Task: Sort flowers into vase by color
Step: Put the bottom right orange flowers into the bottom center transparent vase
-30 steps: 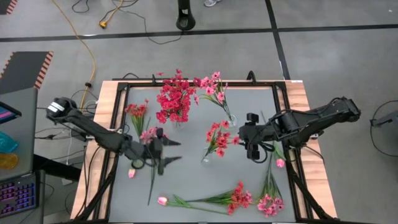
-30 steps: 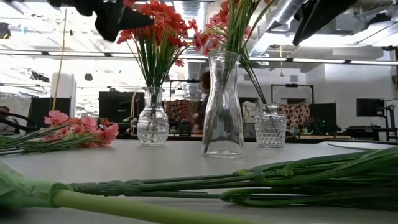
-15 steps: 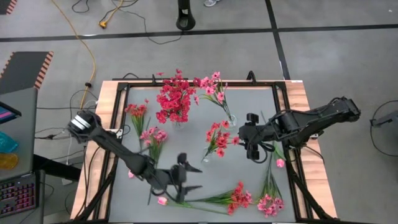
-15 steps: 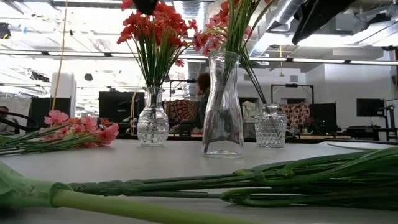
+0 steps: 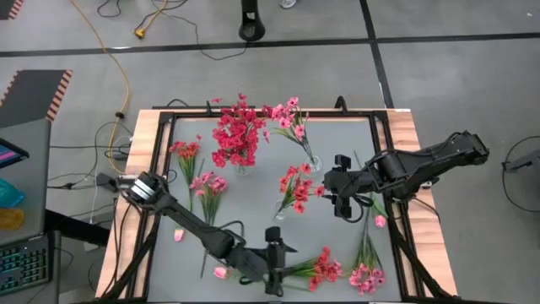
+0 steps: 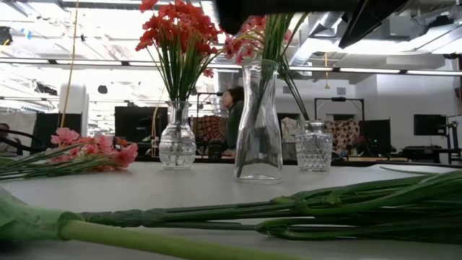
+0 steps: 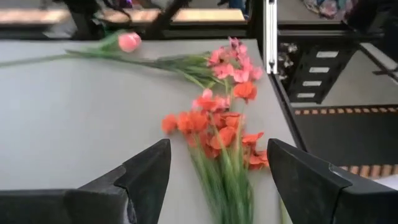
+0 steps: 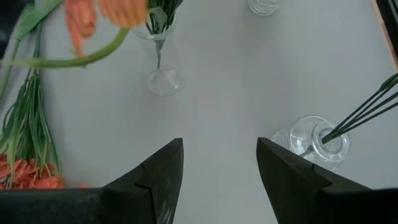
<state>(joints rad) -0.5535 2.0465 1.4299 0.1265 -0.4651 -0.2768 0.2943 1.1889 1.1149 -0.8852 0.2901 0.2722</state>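
Observation:
My left gripper (image 5: 283, 263) hangs open near the table's near edge. Its fingers stand on either side of a red spray (image 7: 217, 134) that lies flat on the table, and they do not touch it. Past that spray lie a pink spray (image 7: 231, 57) and a pink tulip bud (image 7: 129, 42). My right gripper (image 5: 342, 205) waits open above the table's right middle. Red flowers (image 5: 236, 135) stand in a round vase (image 6: 177, 144). Pink flowers (image 5: 287, 114) stand in a small vase (image 6: 314, 146). Red-pink flowers (image 5: 295, 186) stand in the tall vase (image 6: 258, 123).
More flowers lie loose: a red spray (image 5: 186, 156) and a pink spray (image 5: 209, 186) at the left, a tulip (image 5: 221, 272) near the front edge, a pink spray (image 5: 367, 274) and a bud (image 5: 380, 221) at the right. A black frame (image 5: 164, 114) rims the table.
My left gripper has swept from beside the pink spray at the left toward the near edge and to the right, sinking a little, and now stands over the red spray by the front edge. It has stayed open.

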